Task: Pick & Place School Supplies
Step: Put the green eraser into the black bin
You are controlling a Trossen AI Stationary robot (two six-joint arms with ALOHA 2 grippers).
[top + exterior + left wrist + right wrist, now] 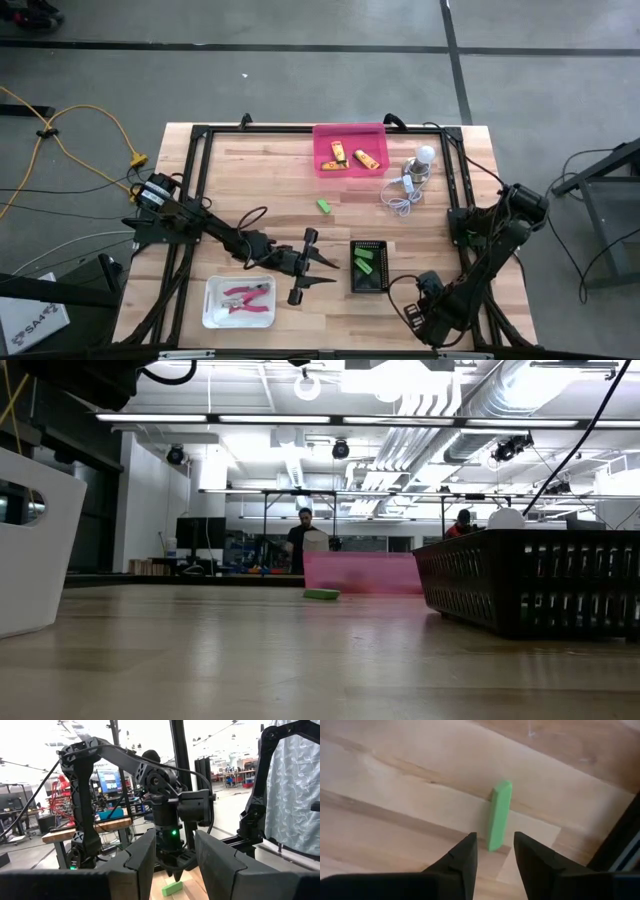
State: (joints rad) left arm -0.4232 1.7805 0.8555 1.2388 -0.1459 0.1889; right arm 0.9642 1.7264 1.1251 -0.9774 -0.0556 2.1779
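The right gripper [495,840] points down at the wood near the table's [260,160] near right corner, just right of a black basket [353,272]. Its two fingers [462,857] stand apart with nothing clamped. A green block [497,815] lies flat on the boards directly under it. The block's near end sits in the gap between the fingertips, touching neither, while the rest stretches away past the tips. The left wrist view shows the same block on the wood just beneath the downward-pointing tips. In the high view the right arm covers that spot, so the block does not show there. The left gripper [333,272] hangs over the near middle of the table, just left of the basket. Its fingers are spread and empty, pointing toward the basket. More green pieces [363,262] lie inside the basket, and another green block [323,205] lies alone on the wood near the table's middle. At the far edge a pink bin [350,129] holds yellow-orange pieces [352,155]. By the near left corner a white tray [213,300] holds pink-handled pliers [248,298].
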